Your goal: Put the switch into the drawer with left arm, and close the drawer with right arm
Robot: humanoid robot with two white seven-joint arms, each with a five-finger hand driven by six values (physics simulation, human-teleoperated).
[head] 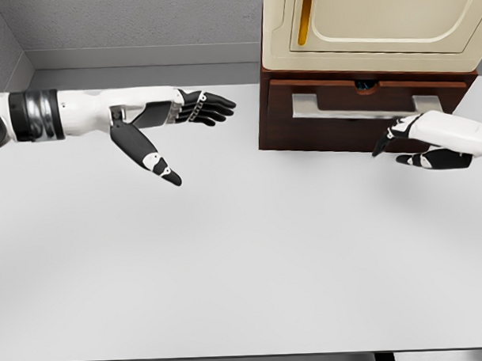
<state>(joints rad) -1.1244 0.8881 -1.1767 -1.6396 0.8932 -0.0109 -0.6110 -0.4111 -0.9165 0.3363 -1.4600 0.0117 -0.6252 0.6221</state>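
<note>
Showing a dark object [366, 85] inside, the drawer [365, 113] sits nearly closed.

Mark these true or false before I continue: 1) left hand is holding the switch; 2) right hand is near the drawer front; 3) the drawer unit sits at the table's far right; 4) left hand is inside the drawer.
1) False. The left hand is open and holds nothing; no switch is visible on the table.
2) True. The right hand sits just in front of the drawer, low at its right side.
3) True. The brown drawer unit stands at the far right, under a cream appliance.
4) False. It hovers over the table, left of the unit.
</note>
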